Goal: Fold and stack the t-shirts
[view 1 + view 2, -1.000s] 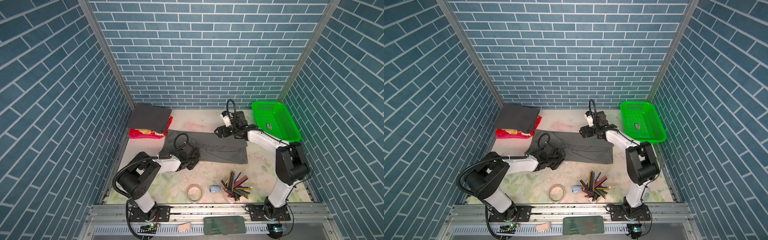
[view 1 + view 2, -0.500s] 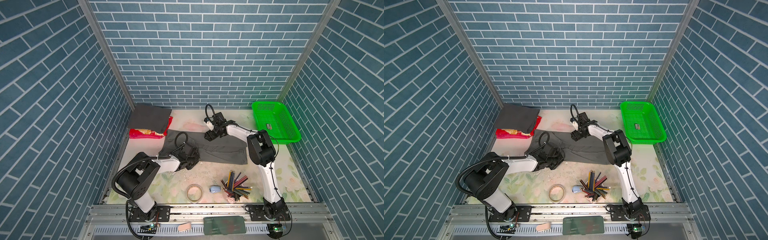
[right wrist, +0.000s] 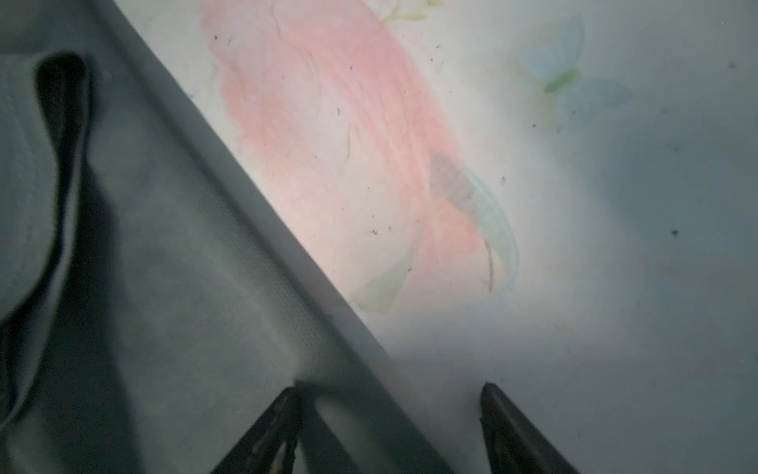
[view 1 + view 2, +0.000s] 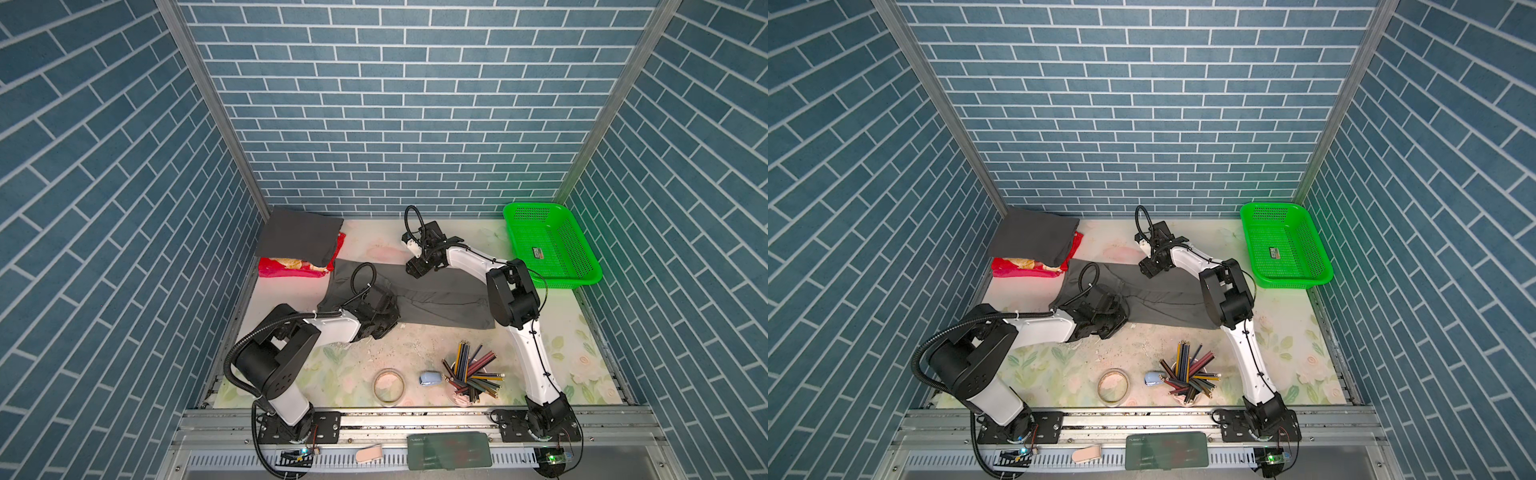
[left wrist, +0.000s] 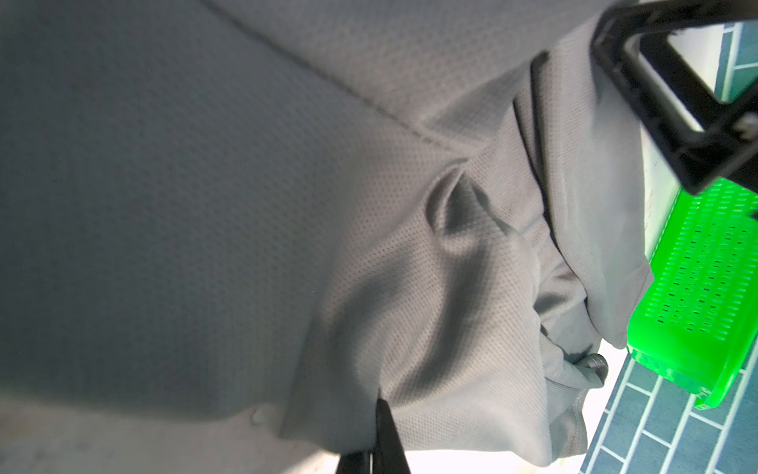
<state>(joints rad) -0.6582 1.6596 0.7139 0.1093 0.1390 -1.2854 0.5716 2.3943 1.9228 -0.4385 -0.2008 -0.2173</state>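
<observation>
Grey cloth of the mid-grey t-shirt [image 4: 440, 301] lies in a long band across the middle of the bench [image 4: 340, 374], the charcoal t-shirt [image 4: 297, 237] already folded on a red packet [image 4: 286, 268] in the far left corner. The left hand [image 5: 378, 414] is pinched tight on the grey shirt's near edge; the right hand [image 3: 389, 390] stands part open astride the far hem, holding nothing. The next fold looks in preparation: the right hand should close on that hem before both lift

- Mid-table, a grey shirt [image 4: 440, 297] spread out; left gripper [image 4: 388, 322] at near edge, right gripper [image 4: 414, 272] at far edge.
- Folded charcoal shirt [image 4: 297, 237] on a red packet [image 4: 286, 269].
- Far right, a green basket [image 4: 552, 249].
</observation>
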